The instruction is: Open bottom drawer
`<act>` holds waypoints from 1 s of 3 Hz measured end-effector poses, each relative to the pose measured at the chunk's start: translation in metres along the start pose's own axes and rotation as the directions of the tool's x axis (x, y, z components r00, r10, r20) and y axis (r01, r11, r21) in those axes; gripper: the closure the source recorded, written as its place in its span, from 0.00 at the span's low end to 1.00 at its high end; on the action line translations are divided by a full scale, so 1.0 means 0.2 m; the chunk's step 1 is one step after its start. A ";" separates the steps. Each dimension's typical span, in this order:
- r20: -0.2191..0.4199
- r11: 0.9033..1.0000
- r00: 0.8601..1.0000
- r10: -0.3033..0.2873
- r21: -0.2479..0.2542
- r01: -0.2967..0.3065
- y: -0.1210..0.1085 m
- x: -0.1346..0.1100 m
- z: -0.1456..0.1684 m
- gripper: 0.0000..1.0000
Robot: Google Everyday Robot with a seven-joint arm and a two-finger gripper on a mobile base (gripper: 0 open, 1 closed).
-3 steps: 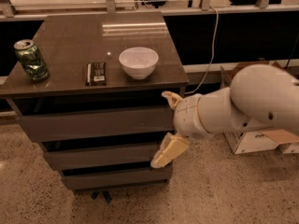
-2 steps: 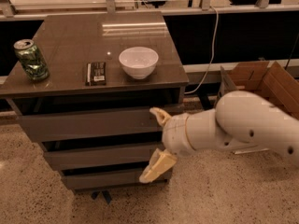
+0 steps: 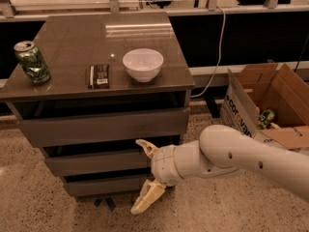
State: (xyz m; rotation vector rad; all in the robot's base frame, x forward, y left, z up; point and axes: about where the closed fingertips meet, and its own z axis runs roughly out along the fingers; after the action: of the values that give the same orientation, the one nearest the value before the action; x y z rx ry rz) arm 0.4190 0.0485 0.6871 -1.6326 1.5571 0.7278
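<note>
The bottom drawer (image 3: 104, 185) is the lowest and narrowest of three grey-brown handleless drawers under the dark cabinet top (image 3: 72, 57). Its front stands close to the cabinet, with only a thin dark gap above it. My gripper (image 3: 143, 174) is open, its two cream fingers spread one above the other. The upper finger (image 3: 146, 147) is level with the middle drawer (image 3: 96, 161). The lower finger (image 3: 146, 198) hangs in front of the right part of the bottom drawer's front. My white arm (image 3: 241, 156) reaches in from the right.
On the cabinet top stand a green can (image 3: 32, 62), a dark flat bar (image 3: 99, 76) and a white bowl (image 3: 143, 64). An open cardboard box (image 3: 268, 103) sits on the speckled floor at the right. A cable (image 3: 218, 52) hangs behind.
My arm has moved left and down. The gripper has dropped from beside the middle drawer to the level of the bottom drawer's right end.
</note>
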 end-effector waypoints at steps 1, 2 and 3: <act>0.000 1.000 1.000 0.000 0.000 0.000 0.00 0.00 0.00 0.00; -0.006 0.998 1.000 0.000 -0.056 0.000 -0.01 0.06 0.10 0.00; -0.086 0.991 0.995 -0.058 -0.126 0.047 0.03 0.28 0.37 0.00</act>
State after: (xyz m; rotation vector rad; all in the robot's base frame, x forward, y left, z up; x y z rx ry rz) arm 0.4253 0.0779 0.5991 -1.8127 1.5517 0.7447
